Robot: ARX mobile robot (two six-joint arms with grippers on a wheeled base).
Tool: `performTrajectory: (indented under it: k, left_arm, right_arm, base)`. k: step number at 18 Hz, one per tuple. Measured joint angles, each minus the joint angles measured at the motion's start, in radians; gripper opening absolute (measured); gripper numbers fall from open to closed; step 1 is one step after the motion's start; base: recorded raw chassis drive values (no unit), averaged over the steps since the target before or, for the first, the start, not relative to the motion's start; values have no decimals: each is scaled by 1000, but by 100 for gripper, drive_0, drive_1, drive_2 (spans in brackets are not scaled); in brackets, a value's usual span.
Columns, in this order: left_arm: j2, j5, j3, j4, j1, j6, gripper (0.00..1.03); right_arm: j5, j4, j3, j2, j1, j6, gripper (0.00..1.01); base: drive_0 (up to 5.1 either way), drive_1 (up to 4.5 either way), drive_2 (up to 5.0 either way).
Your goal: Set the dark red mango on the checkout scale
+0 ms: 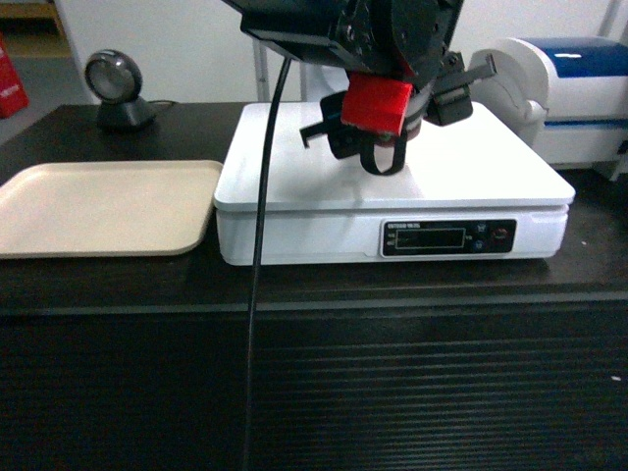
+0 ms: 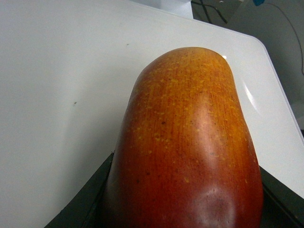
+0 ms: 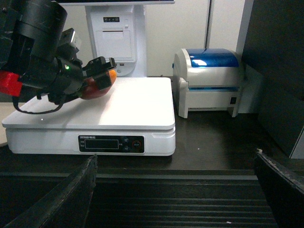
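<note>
The dark red mango (image 2: 190,142), fading to orange at its far end, fills the left wrist view. My left gripper (image 2: 186,172) is shut on it, a black finger (image 2: 95,194) showing on each side. In the right wrist view the left gripper (image 3: 97,78) holds the mango (image 3: 95,89) low over the back of the white scale (image 3: 137,104); I cannot tell whether they touch. In the head view the left gripper (image 1: 392,118) hangs over the scale (image 1: 471,167) and hides the fruit. My right gripper (image 3: 175,190) stands open and empty before the checkout (image 3: 213,137) and its ribbed front.
A beige tray (image 1: 98,206) lies left of the scale on the checkout counter (image 1: 314,285). A round barcode scanner (image 1: 118,88) stands at the back left. A white and blue printer (image 1: 569,88) sits right of the scale. A black cable (image 1: 257,245) hangs across the scale's front.
</note>
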Motion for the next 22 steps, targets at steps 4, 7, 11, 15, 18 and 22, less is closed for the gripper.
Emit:
performTrajectory:
  k: [4,7,11,15,18,22]
  left_arm:
    - [29,-8,58,-34,-1,0,62]
    - [35,-10,66,-47,-1,0,62]
    - [63,-6,80,-63,-1,2,88]
    - [40,2,28,24,-1,32,98]
    - [-48,5,-105,217,-2,151,98]
    - [-309,364,-386,459,56,426,98]
  right_arm:
    - [0,0,0,0,0,0,98]
    - [0,0,0,0,0,0,98]
    - [0,0,0,0,0,0,98]
    - [0,0,0,0,0,0,98]
    - [0,0,0,0,0,0,98]
    - [0,0,0,0,0,0,98]
  base:
    - [0,0,0]
    - [0,0,0]
    - [0,0,0]
    - [0,0,0]
    - [0,0,0]
    - [0,0,0]
